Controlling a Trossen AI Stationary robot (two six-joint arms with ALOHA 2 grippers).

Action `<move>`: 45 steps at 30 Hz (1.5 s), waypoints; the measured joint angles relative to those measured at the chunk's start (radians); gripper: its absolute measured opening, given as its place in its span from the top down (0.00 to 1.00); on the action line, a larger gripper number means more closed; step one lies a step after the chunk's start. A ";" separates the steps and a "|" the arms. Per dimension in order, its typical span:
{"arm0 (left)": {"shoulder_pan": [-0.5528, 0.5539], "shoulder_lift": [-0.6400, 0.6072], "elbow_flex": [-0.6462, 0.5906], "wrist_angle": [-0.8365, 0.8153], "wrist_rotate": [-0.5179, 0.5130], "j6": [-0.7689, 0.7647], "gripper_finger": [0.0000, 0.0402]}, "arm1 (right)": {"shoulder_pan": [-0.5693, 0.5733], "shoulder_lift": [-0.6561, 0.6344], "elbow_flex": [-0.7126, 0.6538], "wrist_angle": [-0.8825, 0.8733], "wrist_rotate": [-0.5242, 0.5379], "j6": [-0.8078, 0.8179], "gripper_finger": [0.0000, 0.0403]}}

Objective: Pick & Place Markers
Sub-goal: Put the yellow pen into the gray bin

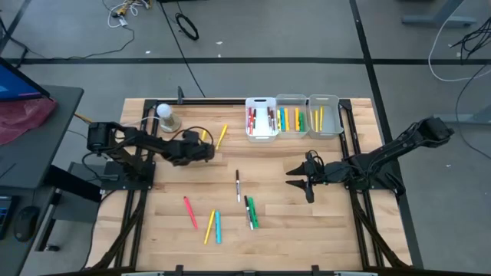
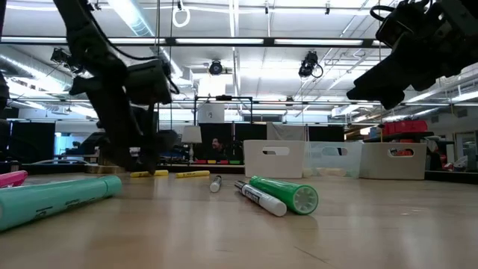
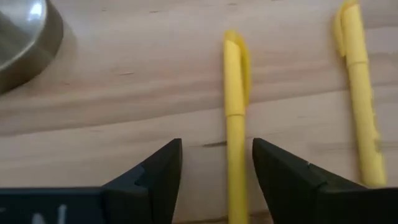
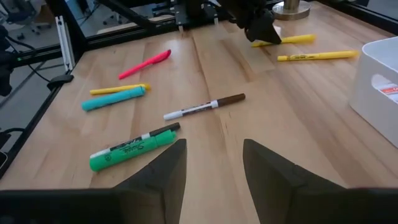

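Observation:
My left gripper (image 3: 217,146) is open and low over the table's far left part (image 1: 209,150). Its two fingers stand on either side of a yellow marker (image 3: 234,124) that lies flat on the wood, and I see no touch. A second yellow marker (image 3: 360,99) lies beside it (image 1: 222,136). My right gripper (image 4: 214,155) is open and empty above the table's right middle (image 1: 304,182). A thin white-and-brown marker (image 1: 238,186), a green marker (image 1: 253,212), a pink marker (image 1: 189,211), a yellow marker (image 1: 209,227) and a cyan marker (image 1: 218,228) lie loose on the wood.
A white bin (image 1: 261,119) and two clear bins (image 1: 291,115) (image 1: 323,115) stand side by side at the far edge, with markers in them. A light bulb on a round metal base (image 1: 167,117) stands at the far left, close to my left arm.

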 joint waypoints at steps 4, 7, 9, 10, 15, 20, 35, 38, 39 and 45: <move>-0.001 -0.002 -0.061 0.088 -0.018 0.005 0.57 | 0.000 0.000 0.000 0.001 0.000 0.000 0.60; -0.012 -0.004 -0.103 0.148 -0.035 0.031 0.65 | 0.000 0.000 0.000 0.004 0.000 0.000 0.60; -0.022 -0.004 -0.120 0.160 -0.039 0.044 0.71 | 0.000 0.000 0.000 0.004 0.000 0.000 0.60; -0.027 -0.004 -0.127 0.160 -0.043 0.044 0.74 | 0.000 0.000 0.000 0.004 0.000 0.000 0.60; -0.063 -0.003 -0.147 0.165 -0.053 0.044 0.90 | 0.000 0.000 0.000 0.004 0.000 0.000 0.60; -0.110 -0.013 -0.135 0.150 -0.061 0.083 0.92 | -0.002 0.000 0.000 0.003 0.000 -0.018 0.60; -0.328 -0.041 0.201 0.159 0.002 0.476 0.92 | -0.008 0.002 0.000 0.016 0.000 -0.027 0.60; -0.377 -0.041 0.255 0.306 0.016 0.613 0.92 | -0.014 0.015 0.000 0.060 0.000 -0.030 0.60; -0.392 -0.041 0.260 0.373 0.026 0.668 0.92 | -0.017 0.027 0.000 0.090 0.003 -0.045 0.60; -0.457 -0.030 0.264 0.726 0.064 0.900 0.92 | -0.024 0.161 0.000 0.400 0.004 -0.146 0.55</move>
